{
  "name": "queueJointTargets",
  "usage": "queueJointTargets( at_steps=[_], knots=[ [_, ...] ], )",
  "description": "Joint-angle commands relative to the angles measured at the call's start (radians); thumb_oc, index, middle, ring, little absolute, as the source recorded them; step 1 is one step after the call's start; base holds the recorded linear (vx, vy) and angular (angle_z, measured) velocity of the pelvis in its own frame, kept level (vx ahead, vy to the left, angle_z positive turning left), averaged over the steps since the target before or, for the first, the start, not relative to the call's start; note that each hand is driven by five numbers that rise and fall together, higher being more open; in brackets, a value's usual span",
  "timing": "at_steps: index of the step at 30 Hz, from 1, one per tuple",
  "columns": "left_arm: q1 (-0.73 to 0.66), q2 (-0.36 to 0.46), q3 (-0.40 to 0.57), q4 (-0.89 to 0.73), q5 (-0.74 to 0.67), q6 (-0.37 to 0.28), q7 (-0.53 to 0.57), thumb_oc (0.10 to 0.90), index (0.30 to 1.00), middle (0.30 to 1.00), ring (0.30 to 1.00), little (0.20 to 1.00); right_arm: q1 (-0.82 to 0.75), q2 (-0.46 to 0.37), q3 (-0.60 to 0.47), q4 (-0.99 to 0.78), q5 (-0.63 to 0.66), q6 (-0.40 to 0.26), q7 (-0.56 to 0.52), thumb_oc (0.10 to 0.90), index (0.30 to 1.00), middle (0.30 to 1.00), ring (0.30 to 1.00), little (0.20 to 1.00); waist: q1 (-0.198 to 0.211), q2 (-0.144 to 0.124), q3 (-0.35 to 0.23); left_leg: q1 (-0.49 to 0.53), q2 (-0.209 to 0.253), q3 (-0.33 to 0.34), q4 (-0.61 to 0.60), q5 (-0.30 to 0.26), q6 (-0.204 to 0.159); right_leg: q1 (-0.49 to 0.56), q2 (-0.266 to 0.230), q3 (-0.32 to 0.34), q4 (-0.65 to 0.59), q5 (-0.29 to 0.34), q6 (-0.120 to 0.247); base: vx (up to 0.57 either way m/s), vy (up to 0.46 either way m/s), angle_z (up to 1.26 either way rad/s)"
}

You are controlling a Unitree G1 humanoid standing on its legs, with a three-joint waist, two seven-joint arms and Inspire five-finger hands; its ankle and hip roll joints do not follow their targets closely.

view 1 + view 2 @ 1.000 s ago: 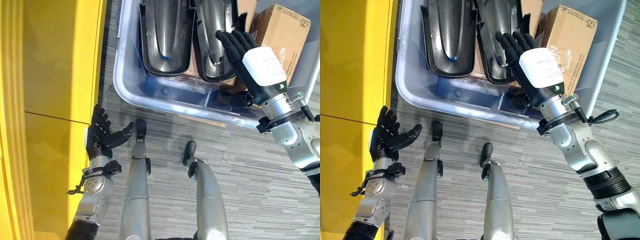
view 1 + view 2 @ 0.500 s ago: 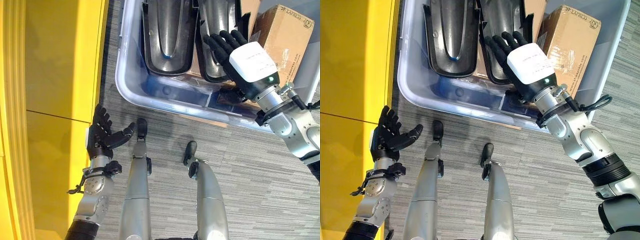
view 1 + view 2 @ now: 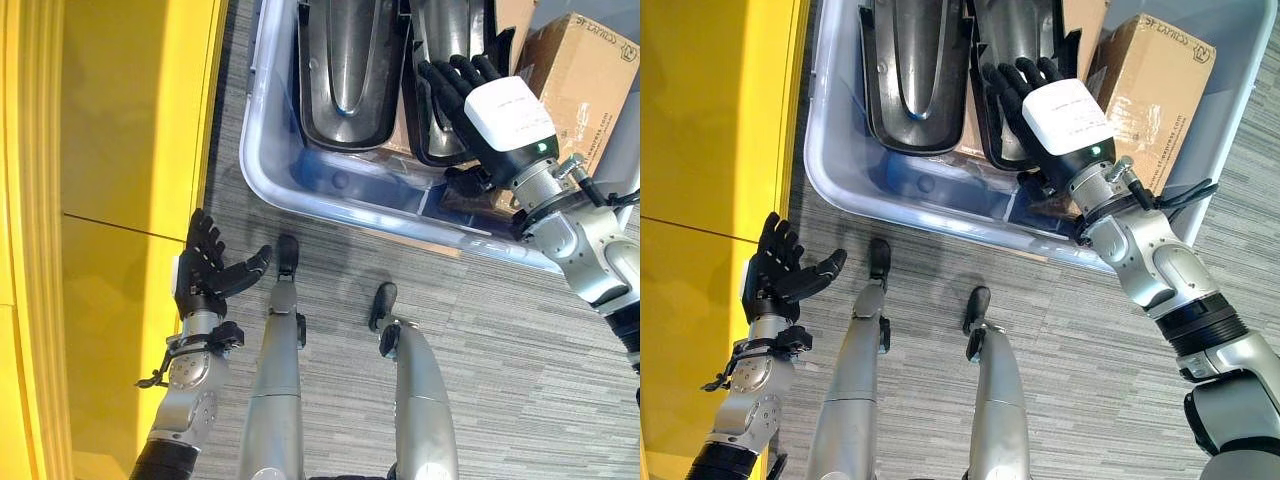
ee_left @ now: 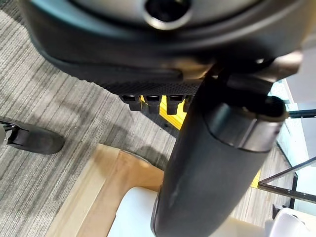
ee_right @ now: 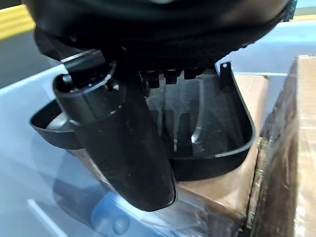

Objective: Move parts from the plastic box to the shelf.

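Observation:
A translucent plastic box on the carpet holds two dark curved parts side by side, the left part and the right part. My right hand is open, its straight fingers spread over the near end of the right part. In the right wrist view the thumb hangs outside that part's near rim, and nothing is held. My left hand is open and empty low beside the yellow shelf, well away from the box.
A cardboard box stands in the plastic box right of my right hand, with flatter cardboard under the dark parts. The yellow shelf's face runs down the whole left side. Grey carpet lies in front of the plastic box.
My right hand has moved from beside the cardboard box leftward and down over the right dark part. The left hand has held still. The camera has shifted slightly.

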Motion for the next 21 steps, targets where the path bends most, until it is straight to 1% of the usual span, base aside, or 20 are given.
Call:
queueJointTargets(
  at_steps=[1, 21],
  knots=[
    [0.016, 0.008, 0.012, -0.075, 0.018, -0.096, -0.005, 0.900, 1.000, 1.000, 1.000, 1.000, -0.124, -0.045, -0.005, 0.015, 0.038, -0.007, -0.062, 0.900, 1.000, 1.000, 1.000, 1.000, -0.002, 0.050, -0.005, -0.003, 0.076, -0.028, 0.168, -0.191, -0.044, 0.165, 0.004, 0.052, -0.110, 0.018, 0.012, 0.00, 0.000, 0.00],
    [0.001, 0.017, 0.006, -0.064, 0.013, -0.111, 0.004, 0.900, 1.000, 1.000, 1.000, 1.000, -0.228, 0.029, 0.078, 0.249, 0.065, 0.027, -0.094, 0.900, 1.000, 1.000, 1.000, 1.000, 0.018, 0.069, -0.005, -0.049, 0.070, -0.036, 0.179, -0.189, -0.043, 0.111, 0.004, 0.053, -0.083, 0.013, 0.009, 0.00, 0.000, 0.00]
  ],
)
